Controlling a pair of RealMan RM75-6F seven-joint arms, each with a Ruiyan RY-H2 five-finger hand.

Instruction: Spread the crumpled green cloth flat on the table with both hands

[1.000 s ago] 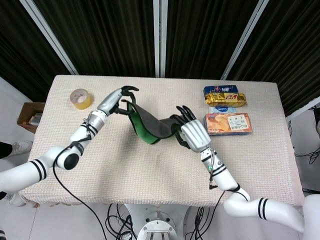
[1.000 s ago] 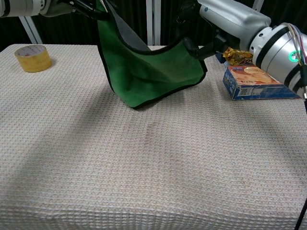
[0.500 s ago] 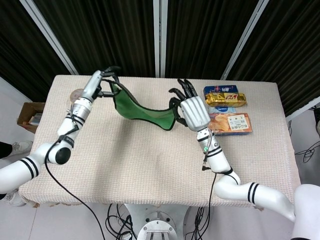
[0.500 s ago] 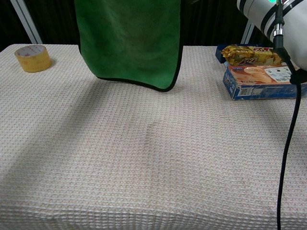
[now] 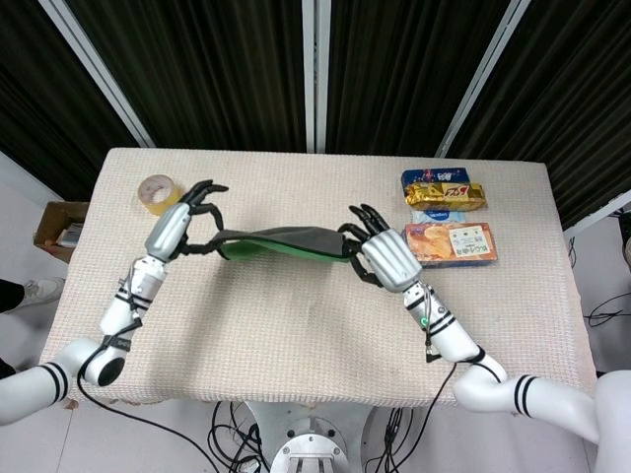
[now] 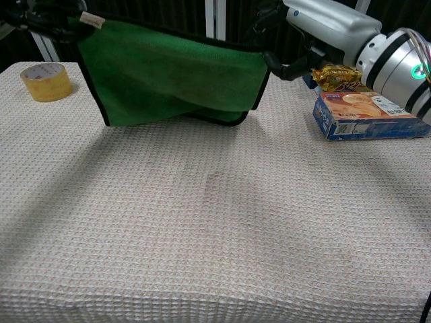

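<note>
The green cloth (image 5: 281,243) with black trim hangs stretched between my two hands over the middle of the table. In the chest view the cloth (image 6: 175,81) is a wide sheet whose lower edge droops close to the tabletop; I cannot tell if it touches. My left hand (image 5: 182,225) pinches its left top corner, and in the chest view the left hand (image 6: 50,17) sits at the top left edge. At the opposite top corner my right hand (image 5: 385,258) grips the cloth with its fingers curled over the edge, and the right hand (image 6: 283,57) shows again in the chest view.
A yellow tape roll (image 5: 158,193) lies at the back left, close to my left hand. Snack packets (image 5: 444,189) and a biscuit box (image 5: 449,243) lie at the right, just beyond my right hand. The table (image 6: 215,235) has a beige waffle-weave cover.
Both hands have come down from high above the table and moved apart. The cloth, hanging as a tall sheet half a second ago, is now pulled wide and low.
</note>
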